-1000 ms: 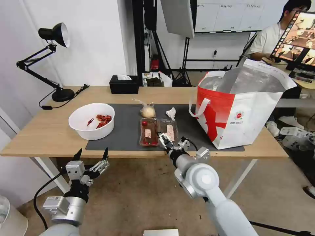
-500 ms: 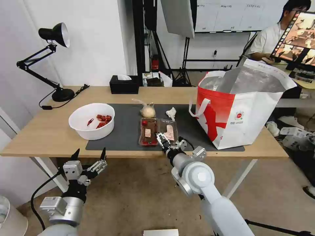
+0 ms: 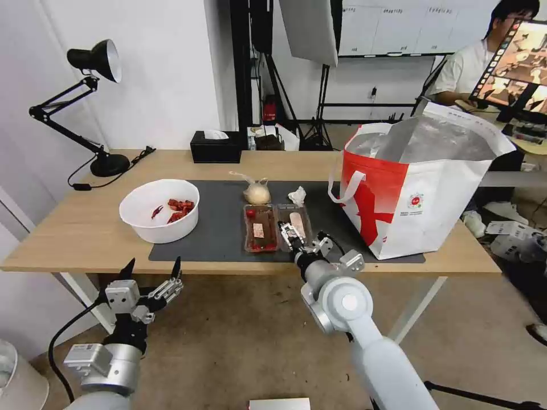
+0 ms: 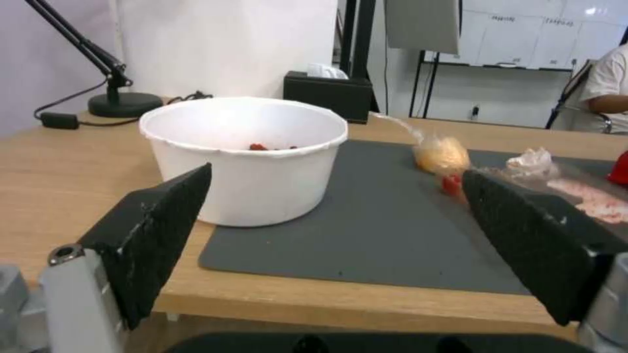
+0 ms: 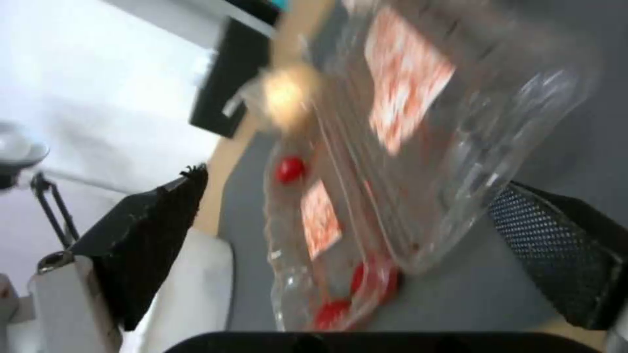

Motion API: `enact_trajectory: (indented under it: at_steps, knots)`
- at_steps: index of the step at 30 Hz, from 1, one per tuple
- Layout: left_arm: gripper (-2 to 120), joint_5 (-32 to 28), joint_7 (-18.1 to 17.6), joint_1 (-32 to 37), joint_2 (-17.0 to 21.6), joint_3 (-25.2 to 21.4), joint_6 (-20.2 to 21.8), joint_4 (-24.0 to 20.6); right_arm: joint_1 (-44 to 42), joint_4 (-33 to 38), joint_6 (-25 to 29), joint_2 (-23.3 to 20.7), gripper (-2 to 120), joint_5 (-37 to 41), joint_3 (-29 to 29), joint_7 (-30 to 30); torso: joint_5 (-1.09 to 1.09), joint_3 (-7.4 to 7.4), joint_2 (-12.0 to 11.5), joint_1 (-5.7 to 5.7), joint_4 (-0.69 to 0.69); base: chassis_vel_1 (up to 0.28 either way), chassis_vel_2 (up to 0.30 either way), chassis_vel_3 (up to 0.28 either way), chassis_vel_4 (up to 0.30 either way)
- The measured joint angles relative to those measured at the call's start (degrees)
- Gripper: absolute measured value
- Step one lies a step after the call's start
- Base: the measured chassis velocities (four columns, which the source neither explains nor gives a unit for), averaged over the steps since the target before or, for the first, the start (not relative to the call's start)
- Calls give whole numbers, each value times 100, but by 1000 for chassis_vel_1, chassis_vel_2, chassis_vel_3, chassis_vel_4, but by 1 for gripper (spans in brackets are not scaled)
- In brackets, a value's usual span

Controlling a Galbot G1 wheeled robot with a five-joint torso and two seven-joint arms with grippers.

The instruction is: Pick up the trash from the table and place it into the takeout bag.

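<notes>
Straddling food tray (image 3: 277, 227) near end | right end effector (image 3: 290, 236) | fingers spread

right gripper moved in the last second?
Yes. The right gripper has shifted a little to the robot's right and farther in over the clear tray, judged against the table's near edge. Its jaws stand open.

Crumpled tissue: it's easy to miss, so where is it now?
In the head view the crumpled tissue lies on the grey mat, between the knotted bag and the takeout bag, just behind the food tray.
</notes>
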Motion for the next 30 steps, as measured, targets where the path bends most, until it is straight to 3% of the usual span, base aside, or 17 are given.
enact_trajectory:
  at_steps: [5,11,18,21,24,30]
  knots:
    - [100,5,0,-1,-6,17,-28,0,-67,51,10,-327,100,-1323,-170,-759,0,0,0,0,0,0,0,0,0]
    - [100,6,1,14,-10,15,-106,0,279,-35,-208,-598,100,-1610,-357,-1420,0,0,0,0,-1,0,0,0,0]
    - [100,5,4,38,-19,-34,-112,0,920,-370,-758,-585,100,-685,-686,-1326,0,0,0,0,0,0,0,0,0]
    - [100,1,8,49,-32,-67,-113,0,1191,-567,-1249,-369,100,559,-730,-595,0,0,0,0,1,0,0,0,0]
    - [100,-13,11,48,-30,-82,-114,0,1249,-638,-1332,-278,100,1060,-646,-340,-1,0,0,0,1,0,0,0,0]
    - [100,-50,15,20,-12,-96,-114,9,1270,-624,-1338,-354,100,1298,-597,-267,-1,0,0,0,0,0,0,0,0]
